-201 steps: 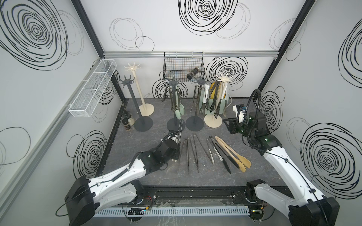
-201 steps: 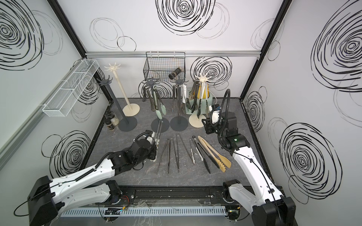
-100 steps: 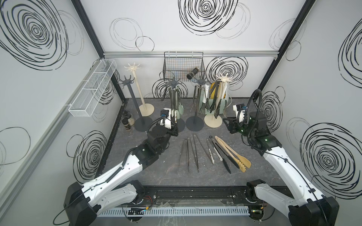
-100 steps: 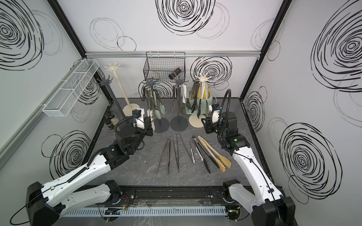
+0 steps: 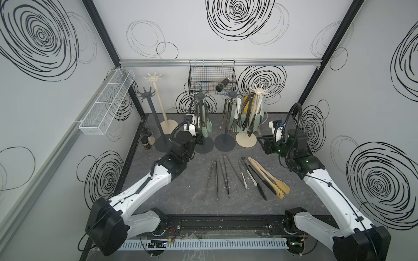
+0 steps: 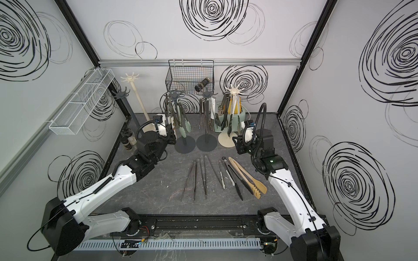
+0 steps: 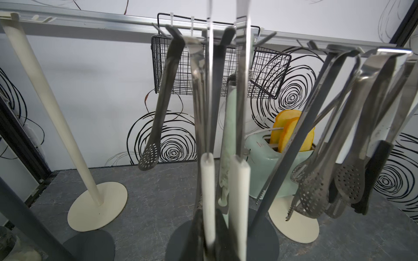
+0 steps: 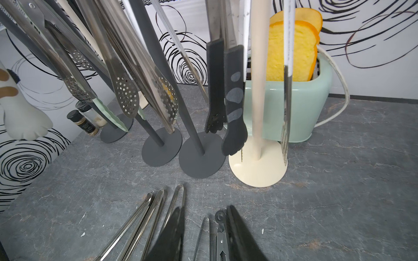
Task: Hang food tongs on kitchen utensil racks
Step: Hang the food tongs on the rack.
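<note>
A white mesh tray (image 5: 106, 106) is fixed on the left wall, and small spice jars (image 5: 148, 141) are stood at the edge of the table (image 5: 181, 194) beneath it. Of the 5 kitchen utensil racks, a dark grey rack (image 5: 161, 145) and a tall cream rack (image 5: 167, 127) are set furthest left, their round bases close together. Next, the left gripper (image 5: 199, 140) is held just in front of the second dark grey rack (image 5: 208, 146), from whose crown steel and pale green tongs (image 5: 207, 130) are hung. In the left wrist view its jaws are seen clenched on a steel pair with white sleeves (image 7: 239, 192), which is pointed up close to that rack's pole, with the far ends cut off by the frame. A third dark grey rack (image 5: 224, 142) and a second cream rack (image 5: 246, 141) follow, both hung with several food tongs. A pale green toaster (image 7: 264, 165) with 2 bread slices is placed behind them, and a black wire basket (image 5: 212, 76) is mounted on the back wall above. On the table in front, a row of loose tongs (image 5: 217, 178) is laid in a fan, ended at the right by a beige wooden pair (image 5: 269, 178). Furthest right, the right gripper (image 5: 262, 143) is held above the table near the cream base. Its dark fingers (image 8: 172, 237) are seen parted, with nothing gripped between them.
</note>
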